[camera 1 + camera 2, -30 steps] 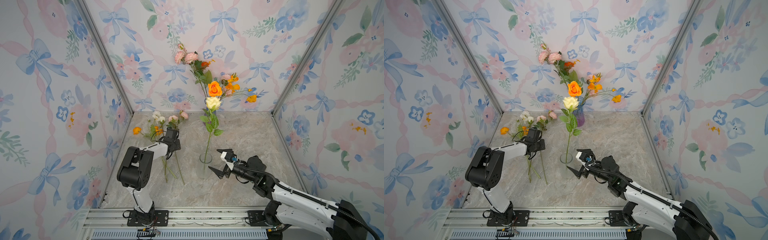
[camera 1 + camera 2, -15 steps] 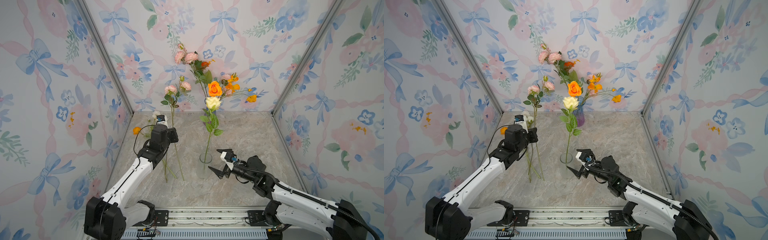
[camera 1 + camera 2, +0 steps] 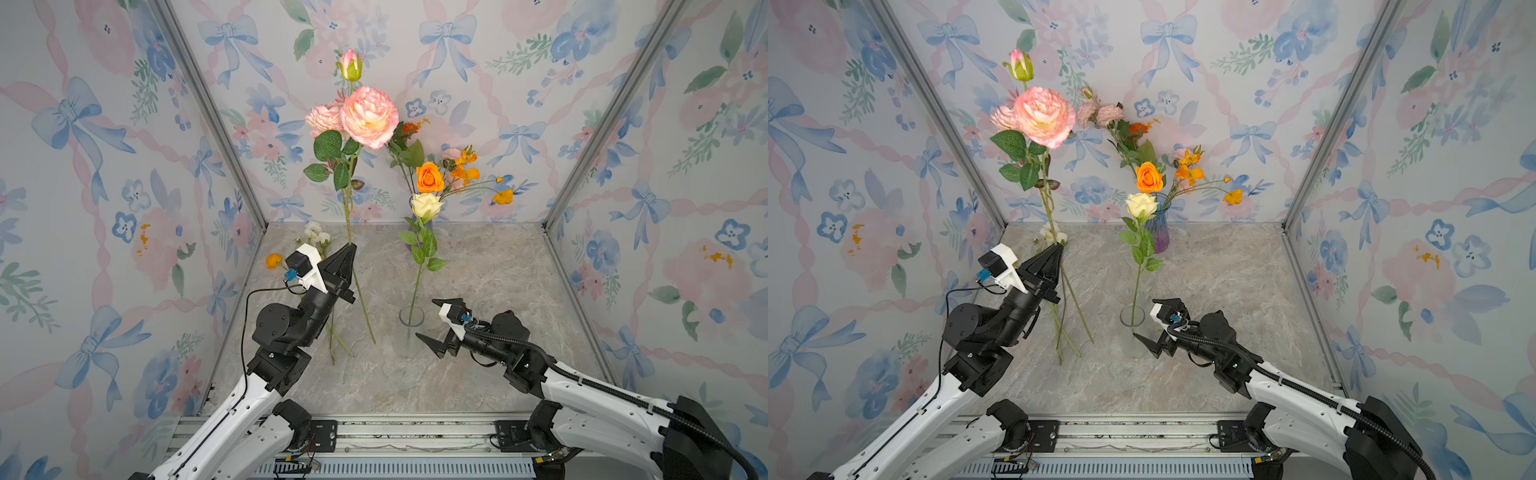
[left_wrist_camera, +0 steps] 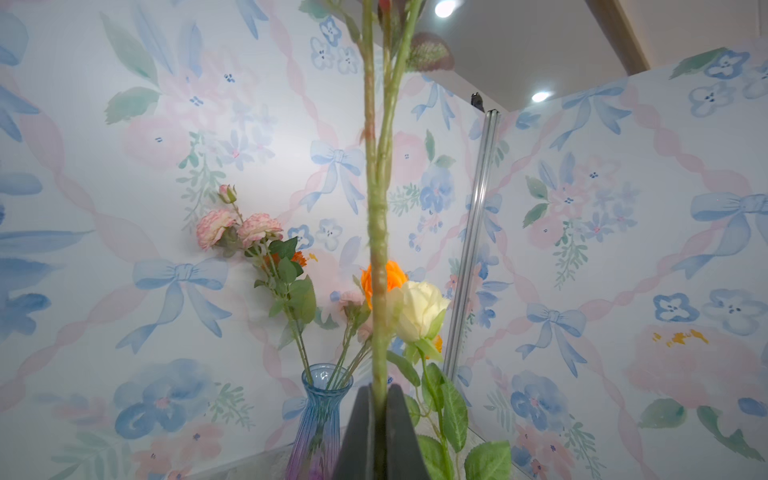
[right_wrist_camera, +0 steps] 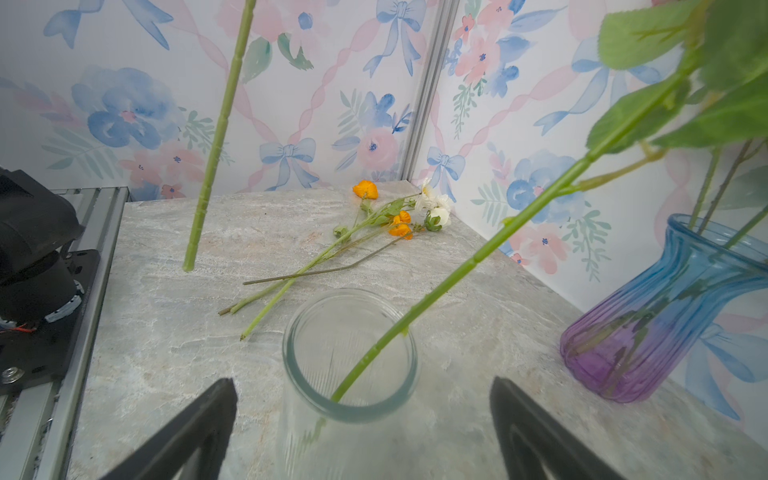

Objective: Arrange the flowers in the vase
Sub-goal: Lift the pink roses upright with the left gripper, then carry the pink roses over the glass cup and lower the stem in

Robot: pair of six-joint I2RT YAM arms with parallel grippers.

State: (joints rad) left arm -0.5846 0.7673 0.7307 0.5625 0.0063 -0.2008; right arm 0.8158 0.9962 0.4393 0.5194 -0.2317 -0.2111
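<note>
My left gripper is shut on the green stem of a pink ruffled flower. It holds the flower upright above the table's left side, with the stem end hanging free. A clear glass vase stands mid-table and holds a cream rose. My right gripper stands open, with nothing held and the vase between its fingers. Loose flowers lie at the back left.
A blue-purple vase with orange and pink blooms stands at the back wall. Wallpapered walls close in three sides. The metal rail with the arm bases runs along the front.
My left gripper has risen from the flower pile with the pink flower, which now stands upright and high. The right arm has not moved.
</note>
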